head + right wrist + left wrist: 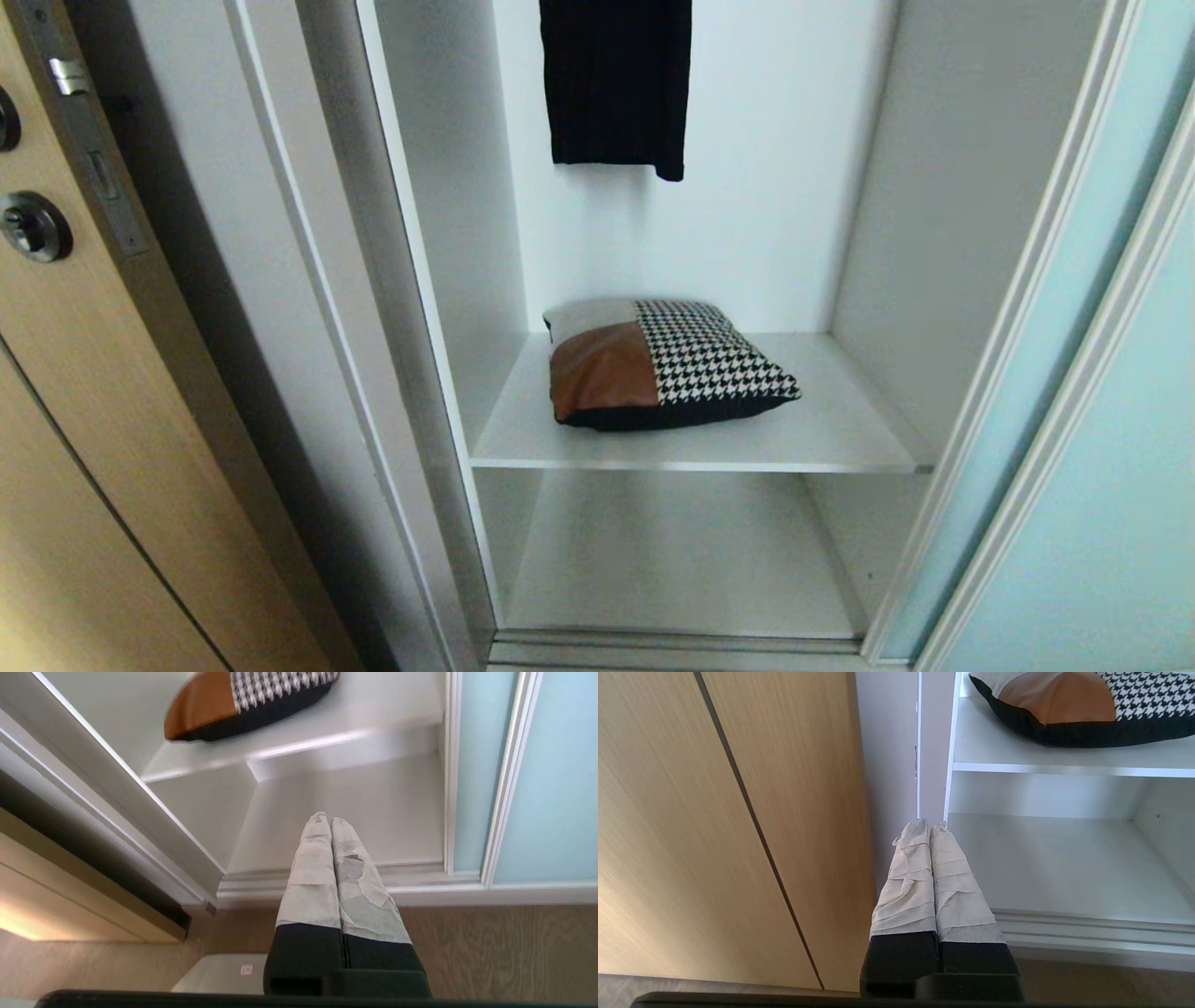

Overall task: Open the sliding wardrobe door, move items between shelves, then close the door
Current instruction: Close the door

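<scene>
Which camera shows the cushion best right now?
The head view: the whole cushion lies uncut on the upper shelf, all three fabrics visible. Both wrist views crop it at the frame edge, showing only its near side.

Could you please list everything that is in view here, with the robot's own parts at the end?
cushion: one, houndstooth, tan and white with black edging, lying on the upper shelf.
upper shelf: one, white, inside the open wardrobe.
lower shelf: one, white, below the upper shelf, nothing on it.
black garment: one, hanging above the cushion.
sliding door: one, pale aqua with a white frame, slid to the right.
wooden door: one, light brown with a metal lock plate, at the left.
floor: wood-look brown, in front of the wardrobe.
left gripper: shut, empty, low before the wardrobe's left edge.
right gripper: shut, empty, low before the lower shelf.
</scene>
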